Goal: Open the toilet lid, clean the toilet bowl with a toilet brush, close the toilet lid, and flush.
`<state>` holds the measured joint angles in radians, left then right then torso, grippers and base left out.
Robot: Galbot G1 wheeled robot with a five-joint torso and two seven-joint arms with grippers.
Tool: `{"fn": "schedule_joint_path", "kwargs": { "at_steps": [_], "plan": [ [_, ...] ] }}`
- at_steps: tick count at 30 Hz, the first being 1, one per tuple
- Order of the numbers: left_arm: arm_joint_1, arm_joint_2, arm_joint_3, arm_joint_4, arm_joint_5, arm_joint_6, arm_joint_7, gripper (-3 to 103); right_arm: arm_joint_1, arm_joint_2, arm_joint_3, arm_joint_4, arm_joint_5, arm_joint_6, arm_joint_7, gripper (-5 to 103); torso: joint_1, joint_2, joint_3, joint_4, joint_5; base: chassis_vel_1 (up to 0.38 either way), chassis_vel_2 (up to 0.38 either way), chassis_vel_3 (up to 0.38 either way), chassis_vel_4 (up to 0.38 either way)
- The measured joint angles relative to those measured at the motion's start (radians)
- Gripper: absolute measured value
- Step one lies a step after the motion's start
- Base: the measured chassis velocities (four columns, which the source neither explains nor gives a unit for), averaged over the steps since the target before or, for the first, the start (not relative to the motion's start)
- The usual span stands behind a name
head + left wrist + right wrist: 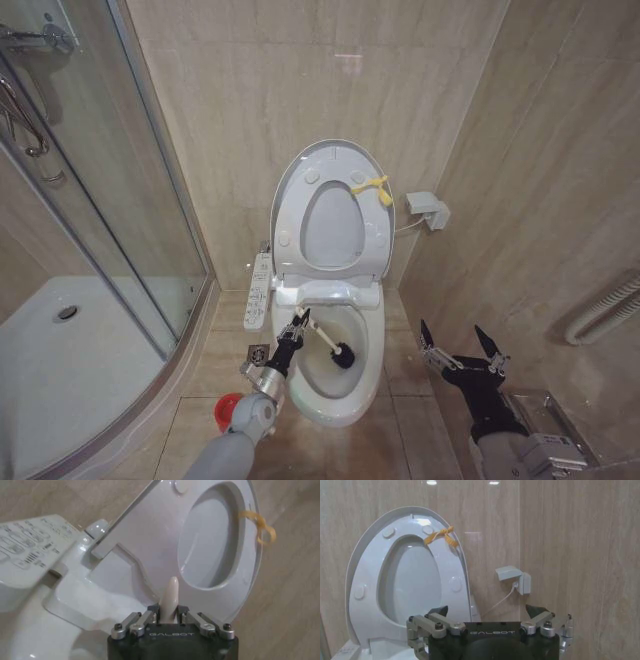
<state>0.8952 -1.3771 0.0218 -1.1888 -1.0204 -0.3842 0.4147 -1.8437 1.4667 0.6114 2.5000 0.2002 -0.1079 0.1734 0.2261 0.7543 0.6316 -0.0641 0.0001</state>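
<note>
The toilet lid (290,185) is standing raised against the far wall, glossy white, with the seat ring folded up against it and a yellow loop tag hanging at its top right edge. Below it, nearer, the toilet bowl (372,350) is lying open, white ceramic and oval. The toilet brush (330,343) is slanting into the bowl, its white handle rising leftward and its dark bristle head sitting low inside.

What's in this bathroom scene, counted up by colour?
White: 3, the toilet lid, toilet bowl, wall socket box
Red: 1, holder cup
Yellow: 1, loop tag
Black: 2, left pincer, right pincer
Total: 7
</note>
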Motion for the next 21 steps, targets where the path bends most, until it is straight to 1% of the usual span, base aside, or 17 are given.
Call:
{"fn": "schedule_joint_path", "kwargs": {
  "at_steps": [2, 6, 7, 9, 10, 11, 12, 14, 15, 16, 17, 18, 20, 21],
  "plan": [
    [-0.011, -0.009, 0.007, -0.005, -0.035, 0.011, 0.0, 22, 0.0, 0.0, 0.0, 0.0, 0.0, 0.0, 0.0, 100, 0.0, 0.0, 0.0, -0.0002, 0.0, 0.0, 0.0, 0.0, 0.0],
    [-0.02, -0.013, 0.011, -0.01, -0.051, 0.02, 0.001, 23, 0.0, 0.0, 0.0, 0.0, 0.0, 0.0, 0.0, 100, 0.0, 0.0, 0.0, -0.0002, 0.0001, 0.0, 0.0, 0.0, 0.0],
    [-0.025, -0.015, 0.011, 0.001, -0.026, 0.019, 0.005, 23, 0.0, 0.0, 0.0, 0.0, 0.0, 0.0, 0.0, 100, 0.0, 0.0, 0.0, 0.0, 0.0, 0.0, 0.0, 0.0, 0.0],
    [-0.037, -0.016, 0.006, 0.057, 0.094, -0.013, 0.023, 23, 0.0, 0.0, 0.0, 0.0, 0.0, 0.0, 0.0, 100, 0.0, 0.0, 0.0, -0.0002, -0.0001, 0.0, 0.0, 0.0, 0.0],
    [-0.04, -0.015, 0.003, 0.08, 0.149, -0.027, 0.027, 23, 0.0, 0.0, 0.0, 0.0, 0.0, 0.0, 0.0, 100, 0.0, 0.0, 0.0, 0.0004, -0.0001, 0.0, 0.0, 0.0, 0.0],
    [-0.04, -0.015, 0.003, 0.08, 0.149, -0.027, 0.027, 23, 0.0, 0.0, 0.0, 0.0, 0.0, 0.0, 0.0, 100, 0.0, 0.0, 0.0, 0.0004, -0.0001, 0.0, 0.0, 0.0, 0.0],
    [-0.046, -0.015, -0.003, 0.105, 0.213, -0.044, 0.03, 22, 0.0, 0.0, 0.0, 0.0, 0.0, 0.0, 0.0, 100, 0.0, 0.0, 0.0, 0.0007, 0.0001, 0.0, 0.0, 0.0, 0.0],
    [-0.053, -0.019, -0.012, 0.134, 0.29, -0.066, 0.027, 22, 0.0, 0.0, 0.0, 0.0, 0.0, 0.0, 0.0, 100, 0.0, 0.0, 0.0, 0.0008, 0.0001, 0.0, 0.0, 0.0, 0.0],
    [-0.053, -0.019, -0.012, 0.134, 0.29, -0.066, 0.027, 22, 0.0, 0.0, 0.0, 0.0, 0.0, 0.0, 0.0, 100, 0.0, 0.0, 0.0, 0.0008, 0.0001, 0.0, 0.0, 0.0, 0.0],
    [-0.058, -0.022, -0.013, 0.147, 0.314, -0.075, 0.024, 22, 0.0, 0.0, 0.0, 0.0, 0.0, 0.0, 0.0, 100, 0.0, 0.0, 0.0, 0.0009, 0.0001, 0.0, 0.0, 0.0, 0.0],
    [-0.062, -0.027, -0.013, 0.151, 0.307, -0.078, 0.02, 22, 0.0, 0.0, 0.0, 0.0, 0.0, 0.0, 0.0, 100, 0.0, 0.0, 0.0, 0.0003, 0.0001, 0.0, 0.0, 0.0, 0.0],
    [-0.062, -0.027, -0.013, 0.151, 0.307, -0.078, 0.02, 22, 0.0, 0.0, 0.0, 0.0, 0.0, 0.0, 0.0, 100, 0.0, 0.0, 0.0, 0.0003, 0.0001, 0.0, 0.0, 0.0, 0.0],
    [-0.065, -0.035, -0.001, 0.139, 0.233, -0.071, 0.019, 21, 0.0, 0.0, 0.0, 0.0, 0.0, 0.0, 0.0, 100, 0.0, 0.0, 0.0, -0.0001, 0.0, 0.0, 0.0, 0.0, 0.0],
    [-0.065, -0.044, 0.009, 0.116, 0.156, -0.054, 0.017, 21, 0.0, 0.0, 0.0, 0.0, 0.0, 0.0, 0.0, 100, 0.0, 0.0, 0.0, -0.0005, -0.0004, 0.0, 0.0, 0.0, 0.0]
  ]
}}
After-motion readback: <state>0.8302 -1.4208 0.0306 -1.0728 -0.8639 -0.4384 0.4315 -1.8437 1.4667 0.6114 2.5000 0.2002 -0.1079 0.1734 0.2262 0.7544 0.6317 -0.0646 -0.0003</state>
